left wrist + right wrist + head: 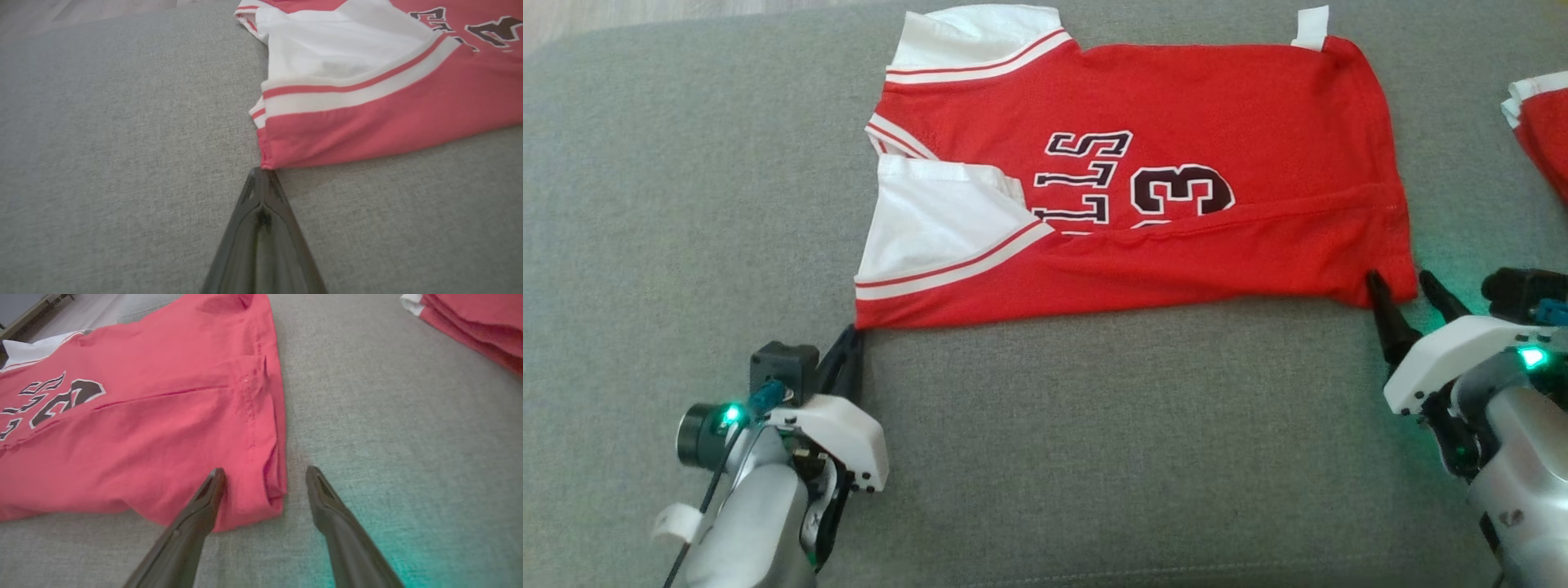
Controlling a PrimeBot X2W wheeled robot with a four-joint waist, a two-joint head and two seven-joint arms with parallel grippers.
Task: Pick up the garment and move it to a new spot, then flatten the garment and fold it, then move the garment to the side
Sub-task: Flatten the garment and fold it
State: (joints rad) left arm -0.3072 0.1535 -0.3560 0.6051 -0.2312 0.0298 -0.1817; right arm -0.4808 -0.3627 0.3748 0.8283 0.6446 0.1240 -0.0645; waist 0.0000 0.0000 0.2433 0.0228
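A red jersey with white sleeves, the garment (1258, 106), lies flat on the grey cushion, its near long edge folded over the dark lettering. My left gripper (852, 335) is shut, its tips pinching the garment's near left corner (269, 159). In the left wrist view the two dark fingers meet in one point, the left gripper (261, 171), right at that red corner. My right gripper (1398, 279) stands open at the near right corner. In the right wrist view the right gripper (265, 470) straddles that corner of the garment (143, 449), one finger over the cloth and one over the cushion.
The grey fabric surface (1094, 449) stretches wide in front of and left of the jersey. A second folded red and white garment (1543, 122) lies at the right edge, also the folded pile (470, 322). Pale floor (605, 16) shows beyond the far left corner.
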